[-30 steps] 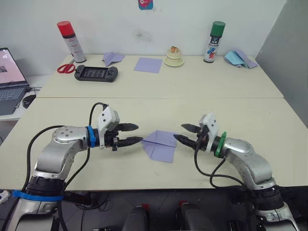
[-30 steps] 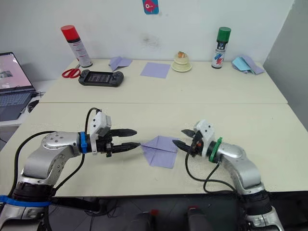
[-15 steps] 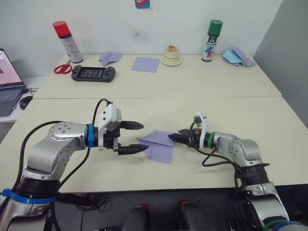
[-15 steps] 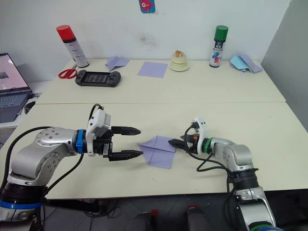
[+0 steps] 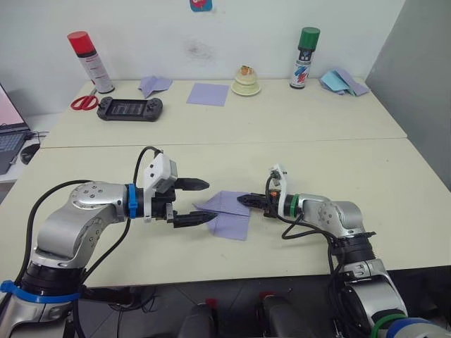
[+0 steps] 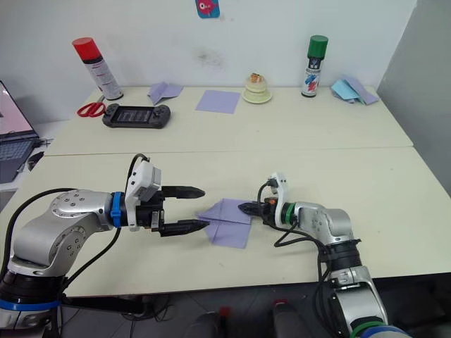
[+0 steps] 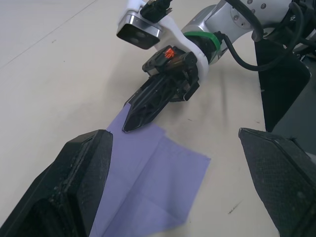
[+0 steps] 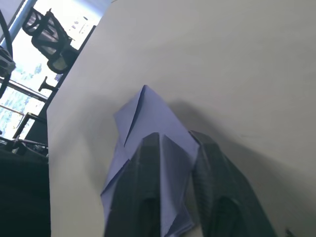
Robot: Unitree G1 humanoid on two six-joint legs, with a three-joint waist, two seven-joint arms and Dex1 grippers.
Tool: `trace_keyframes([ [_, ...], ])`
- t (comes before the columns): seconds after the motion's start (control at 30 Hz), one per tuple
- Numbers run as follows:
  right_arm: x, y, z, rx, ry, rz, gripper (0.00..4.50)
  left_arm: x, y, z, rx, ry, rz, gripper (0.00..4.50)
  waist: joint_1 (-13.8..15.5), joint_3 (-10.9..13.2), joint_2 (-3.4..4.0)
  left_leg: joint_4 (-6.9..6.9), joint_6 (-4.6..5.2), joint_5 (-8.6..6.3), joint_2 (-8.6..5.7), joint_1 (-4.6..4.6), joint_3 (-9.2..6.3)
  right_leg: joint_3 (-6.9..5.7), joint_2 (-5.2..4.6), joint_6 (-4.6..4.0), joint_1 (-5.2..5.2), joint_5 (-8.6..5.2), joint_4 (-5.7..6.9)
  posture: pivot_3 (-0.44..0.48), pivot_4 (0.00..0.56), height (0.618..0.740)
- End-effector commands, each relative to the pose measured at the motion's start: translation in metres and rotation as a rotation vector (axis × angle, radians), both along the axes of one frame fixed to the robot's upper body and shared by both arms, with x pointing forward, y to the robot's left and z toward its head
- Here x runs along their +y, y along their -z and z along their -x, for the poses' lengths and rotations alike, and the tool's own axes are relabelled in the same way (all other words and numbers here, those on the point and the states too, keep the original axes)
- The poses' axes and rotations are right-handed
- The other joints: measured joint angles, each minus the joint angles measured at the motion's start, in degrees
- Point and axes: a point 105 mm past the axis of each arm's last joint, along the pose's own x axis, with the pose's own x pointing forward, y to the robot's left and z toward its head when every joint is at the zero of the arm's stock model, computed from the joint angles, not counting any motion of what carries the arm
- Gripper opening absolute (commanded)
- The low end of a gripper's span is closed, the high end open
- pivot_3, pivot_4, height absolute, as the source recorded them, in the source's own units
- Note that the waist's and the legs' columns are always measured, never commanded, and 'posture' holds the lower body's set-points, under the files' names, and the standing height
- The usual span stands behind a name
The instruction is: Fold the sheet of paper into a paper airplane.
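The sheet of paper (image 5: 227, 213) is lavender and partly folded, with crease lines, and it lies flat near the front table's middle. My left gripper (image 5: 210, 201) is open just left of it. One fingertip hovers by the paper's left corner and the other stands farther back. My right gripper (image 5: 242, 200) is nearly shut, its fingers side by side. Its tips rest on the paper's right edge, as the left wrist view shows at the right gripper (image 7: 129, 123). The right wrist view shows paper (image 8: 148, 116) under and between the fingers; I cannot tell if any is pinched.
On the far table stand a black game console (image 5: 130, 108), red scissors (image 5: 83, 103), a red-capped can (image 5: 84, 60), a green-capped can (image 5: 303, 48), a smooth lavender square (image 5: 208, 94), a folded lavender piece (image 5: 153, 84), a cream dish (image 5: 245, 86) and light-blue paper pieces (image 5: 342, 81).
My right gripper has nearly shut and slid left onto the paper's right edge. My left gripper opened wider and stays beside the paper. The camera view shifted.
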Motion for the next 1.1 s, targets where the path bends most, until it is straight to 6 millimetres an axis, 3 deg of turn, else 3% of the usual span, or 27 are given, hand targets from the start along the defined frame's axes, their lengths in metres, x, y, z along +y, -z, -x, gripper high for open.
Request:
trace_keyframes([
  [0.03, -0.001, -0.007, -0.002, -0.027, 0.020, -0.040, 0.05, 0.003, -0.014, 0.000, -0.039, -0.003, 0.024, 4.50, 0.05, 0.01, 0.01, 0.01, 0.00, 0.01, 0.00, 0.01, -0.01, -0.01, 0.00, 0.01, 0.02, 0.00, 0.00, 0.000, 0.150, 0.740],
  [0.1, -0.001, -0.022, -0.004, -0.115, 0.024, -0.061, 0.05, 0.007, -0.019, -0.002, -0.023, -0.023, 0.041, 4.50, 0.06, 0.02, 0.02, 0.02, 0.00, 0.02, -0.02, -0.02, 0.00, 0.00, 0.00, 0.01, 0.01, 0.00, 0.00, 0.000, 0.150, 0.740],
  [0.17, 0.001, -0.056, -0.007, -0.288, 0.027, -0.096, 0.05, 0.017, -0.028, -0.007, 0.006, -0.068, 0.083, 4.50, 0.07, 0.07, 0.03, 0.01, 0.00, 0.02, -0.04, -0.11, 0.01, 0.01, -0.01, 0.01, -0.07, -0.01, 0.00, 0.000, 0.150, 0.740],
  [0.23, 0.004, -0.081, -0.005, -0.607, -0.003, 0.024, 0.05, 0.027, -0.035, -0.011, 0.026, -0.110, 0.115, 4.50, 0.08, 0.20, 0.02, 0.02, 0.00, 0.02, -0.04, -0.35, 0.02, 0.01, -0.01, 0.01, -0.36, -0.01, 0.05, 0.000, 0.150, 0.740],
  [0.27, 0.008, -0.090, 0.001, -0.861, -0.072, 0.133, 0.05, 0.033, -0.039, -0.014, 0.029, -0.135, 0.128, 4.50, 0.08, 0.20, 0.02, 0.03, 0.00, 0.02, -0.03, -0.65, 0.02, 0.01, -0.01, 0.03, -0.65, 0.01, 0.07, 0.000, 0.150, 0.740],
  [0.33, 0.020, -0.089, 0.020, -1.288, -0.263, 0.333, 0.05, 0.040, -0.045, -0.019, 0.031, -0.171, 0.156, 4.50, 0.10, 0.21, 0.03, 0.03, -0.02, 0.02, -0.05, -0.75, -0.01, -0.07, -0.04, 0.02, -0.74, 0.02, 0.06, 0.000, 0.150, 0.740],
  [0.4, 0.026, -0.084, 0.020, -1.525, -0.272, 0.407, 0.05, 0.043, -0.052, -0.027, 0.026, -0.199, 0.195, 4.50, 0.08, 0.19, -0.05, 0.00, -0.02, 0.02, -0.04, -0.76, 0.02, -0.07, -0.06, 0.01, -0.74, 0.03, 0.00, 0.000, 0.150, 0.740],
  [0.47, 0.036, -0.062, 0.023, -1.696, -0.367, 0.465, 0.05, 0.041, -0.052, -0.031, 0.027, -0.203, 0.199, 4.50, 0.02, 0.21, -0.12, -0.02, -0.04, 0.03, -0.02, -0.75, 0.03, -0.06, -0.05, -0.20, -0.74, 0.15, -0.01, 0.000, 0.150, 0.740],
  [0.57, 0.039, -0.027, 0.026, -1.817, -0.497, 0.520, 0.05, 0.032, -0.050, -0.028, 0.044, -0.165, 0.192, 4.50, 0.07, 0.21, -0.13, -0.02, -0.18, 0.11, -0.05, -0.75, 0.11, 0.03, -0.07, -0.23, -0.75, 0.17, 0.02, 0.000, 0.150, 0.740],
  [0.7, 0.028, -0.006, 0.031, -1.845, -0.565, 0.484, 0.05, 0.030, -0.040, -0.023, 0.064, -0.159, 0.161, 4.50, 0.21, 0.36, -0.38, 0.05, -0.48, 0.28, -0.13, -0.78, 0.12, 0.06, -0.18, -0.25, -0.74, 0.18, 0.04, 0.000, 0.150, 0.740],
  [0.83, 0.004, 0.014, 0.036, -1.781, -0.645, 0.487, 1.23, 0.027, -0.027, -0.019, 0.083, -0.159, 0.141, 4.50, 0.66, 0.37, -0.41, 0.09, -0.49, 0.29, -0.13, -0.73, 0.07, 0.03, -0.19, -0.26, -0.65, 0.19, 0.05, 0.000, 0.150, 0.740],
  [1.0, -0.016, 0.010, 0.032, -1.759, -0.615, 0.509, 2.89, 0.021, -0.016, -0.017, 0.098, -0.165, 0.142, 4.50, 1.34, 0.39, -0.44, 0.20, -0.39, 0.24, -0.13, -0.73, 0.07, 0.04, -0.20, -0.27, -0.62, 0.20, 0.09, 0.000, 0.150, 0.740],
  [1.1, -0.029, 0.009, 0.035, -1.730, -0.601, 0.523, 3.91, 0.028, -0.013, -0.027, 0.082, -0.230, 0.161, 4.50, 1.57, 0.39, -0.43, 0.31, -0.34, 0.21, -0.13, -0.74, 0.04, 0.02, -0.19, -0.29, -0.59, 0.21, 0.15, 0.000, 0.150, 0.740],
])
